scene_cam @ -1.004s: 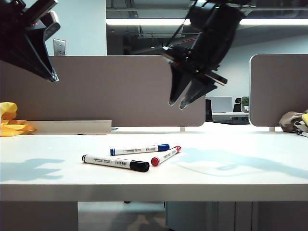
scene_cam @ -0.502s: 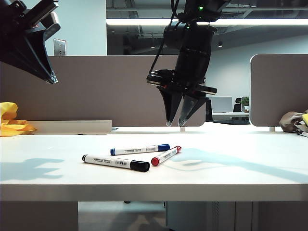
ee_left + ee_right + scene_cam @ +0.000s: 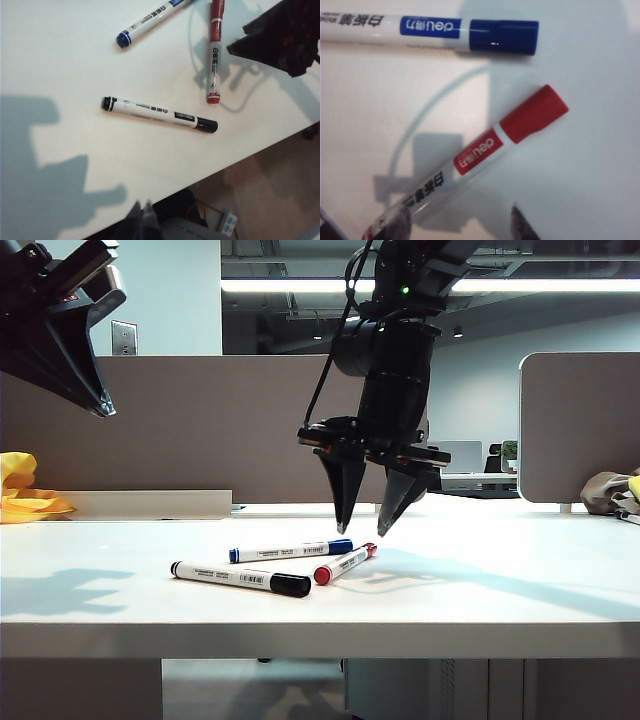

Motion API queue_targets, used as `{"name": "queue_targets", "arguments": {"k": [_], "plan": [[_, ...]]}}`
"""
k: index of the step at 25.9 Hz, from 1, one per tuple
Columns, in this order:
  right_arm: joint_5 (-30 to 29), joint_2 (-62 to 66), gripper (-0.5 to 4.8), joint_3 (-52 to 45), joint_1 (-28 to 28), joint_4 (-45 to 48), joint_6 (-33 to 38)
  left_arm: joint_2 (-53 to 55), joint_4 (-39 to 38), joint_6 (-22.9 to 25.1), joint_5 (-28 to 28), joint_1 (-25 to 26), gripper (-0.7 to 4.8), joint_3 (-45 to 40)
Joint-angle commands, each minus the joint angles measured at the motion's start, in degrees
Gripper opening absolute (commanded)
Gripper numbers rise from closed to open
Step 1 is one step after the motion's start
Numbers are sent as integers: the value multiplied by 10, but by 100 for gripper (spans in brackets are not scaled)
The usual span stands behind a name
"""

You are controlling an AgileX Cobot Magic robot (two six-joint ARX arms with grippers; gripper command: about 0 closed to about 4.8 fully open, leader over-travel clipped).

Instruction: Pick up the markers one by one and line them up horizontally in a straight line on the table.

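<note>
Landmark: the blue-capped marker (image 3: 290, 551), lying near the middle of the white bench (image 3: 520, 590).
Blue-capped marker axis: long axis runs nearly side to side in the exterior view, cap end toward the right and slightly farther back.
Red-capped marker (image 3: 344, 564): just right of the blue-capped marker's cap end; long axis slants, one red end toward the front edge, the other toward the back right, close to the blue cap but apart from it in the right wrist view (image 3: 485, 150).
Black-capped marker (image 3: 240, 578): in front of the blue-capped marker, closer to the bench's front edge; long axis nearly side to side, black cap to the right, dipping slightly toward the front. Its cap end lies near the red-capped marker's front end.
Right gripper (image 3: 362, 533): hangs above the blue cap and the red-capped marker's back end, fingers (image 3: 343, 490) pointing down, tips just clear of the bench. Fingers spread wide apart, holding nothing; the red-capped marker sits below the gap.
Left gripper (image 3: 95, 390): high above the bench, well to the left of the blue-capped marker, far from all three pens. Fingers closed together with nothing between them.
Open room: bare bench stretches left and right of the blue-capped marker; grey divider panels (image 3: 200, 425) stand behind; a yellow cloth (image 3: 25, 495) lies far left.
</note>
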Motion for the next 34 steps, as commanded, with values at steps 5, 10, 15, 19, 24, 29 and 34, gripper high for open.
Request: {"name": "queue_targets", "arguments": {"k": [5, 10, 15, 19, 24, 29, 34], "plan": [[-13, 19, 256, 5, 14, 6, 20, -2, -6, 9, -25, 0, -5, 4], [-11, 23, 220, 5, 21, 14, 20, -3, -11, 9, -24, 0, -5, 4], [3, 23, 175, 5, 21, 8, 23, -3, -23, 14, -25, 0, -5, 4], [-1, 30, 216, 5, 21, -4, 23, -3, -30, 24, -25, 0, -5, 4], [-30, 30, 235, 5, 23, 13, 65, -3, -32, 24, -25, 0, -5, 4], [-67, 30, 235, 19, 27, 19, 78, -3, -35, 38, -25, 0, -5, 4], [-65, 30, 234, 38, 28, 34, 92, -3, -36, 39, -25, 0, -5, 4]]}}
